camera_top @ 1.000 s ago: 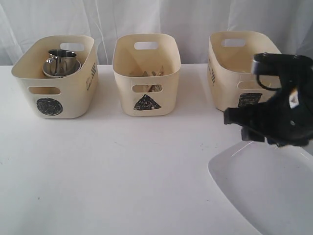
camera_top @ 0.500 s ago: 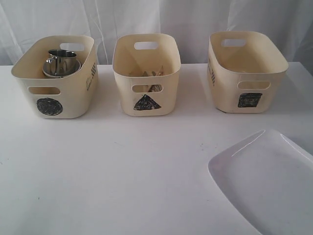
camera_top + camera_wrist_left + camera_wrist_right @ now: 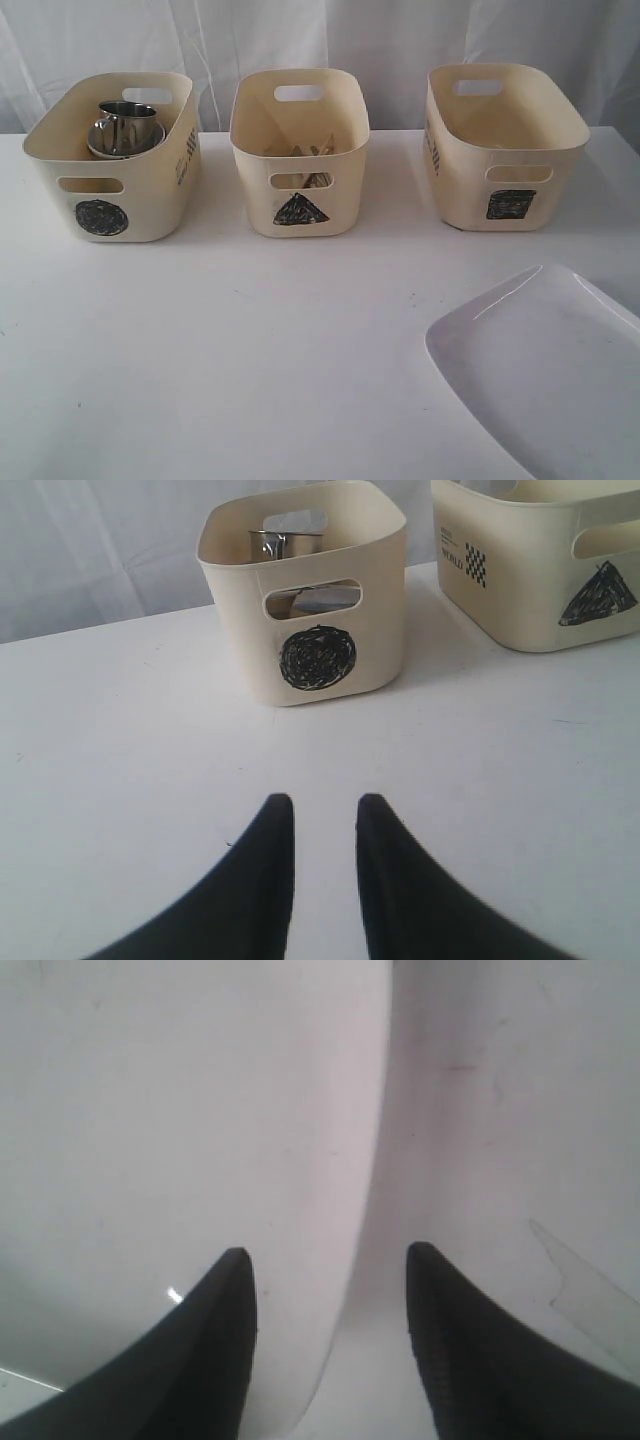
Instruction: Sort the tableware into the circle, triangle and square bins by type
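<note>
The circle bin point(image 3: 150, 200) on the left holds a steel mug point(image 3: 128, 120) standing in a steel bowl point(image 3: 97, 148). In the middle, the triangle bin point(image 3: 255, 200) has wooden chopsticks point(image 3: 300, 150) and cutlery showing through its slot. The square bin point(image 3: 460, 190) stands on the right. The large white plate point(image 3: 550, 370) lies flat at the front right. My left gripper point(image 3: 325, 802) is open over bare table, facing the circle bin point(image 3: 240, 630). My right gripper point(image 3: 328, 1250) is open, low over the rim of the plate point(image 3: 180, 1110). Neither arm shows in the exterior view.
A white curtain hangs behind the bins. The white table point(image 3: 250, 350) stretches in front of them. In the left wrist view the triangle bin point(image 3: 520, 590) stands beside the circle bin.
One second ago my right arm stood in front of the square bin in the exterior view; it has since left that view. The bins and the plate have not moved.
</note>
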